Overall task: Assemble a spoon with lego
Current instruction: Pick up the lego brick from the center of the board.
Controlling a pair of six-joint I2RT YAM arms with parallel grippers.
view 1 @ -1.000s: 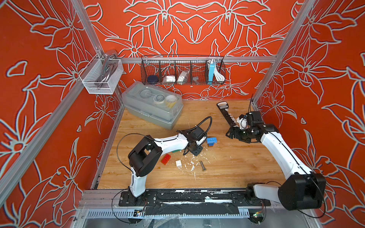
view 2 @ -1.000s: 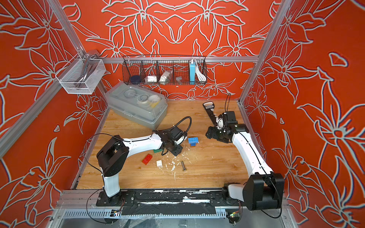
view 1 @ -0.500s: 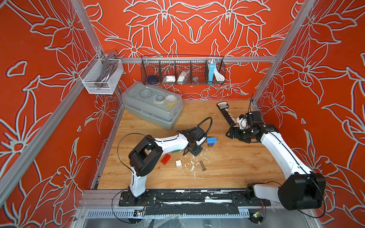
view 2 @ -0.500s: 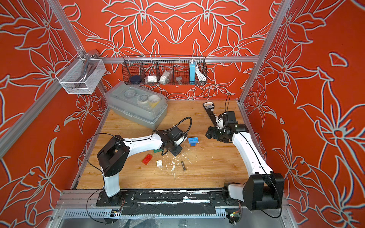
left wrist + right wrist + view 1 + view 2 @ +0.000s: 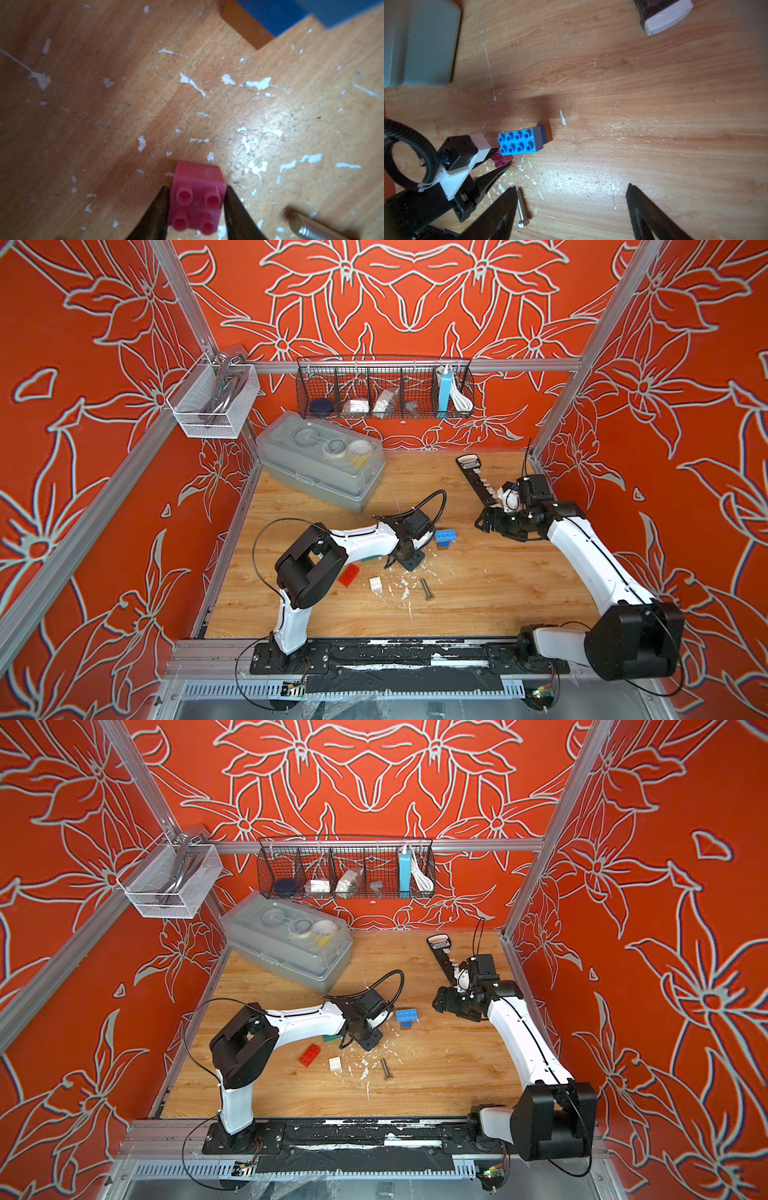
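The left gripper (image 5: 196,189) has both fingers part open around the pink brick (image 5: 198,174), studs up on the wooden table (image 5: 478,593), just beside the blue stack (image 5: 445,536), a light blue brick on a darker blue and a brown one. The right gripper (image 5: 571,189) hangs on the far side of that stack, jaws spread wide with nothing between them. The green brick (image 5: 371,559), red brick (image 5: 348,575) and white brick (image 5: 375,584) lie loose beyond the pink brick from the stack, with a metal bolt (image 5: 426,588) near the white one.
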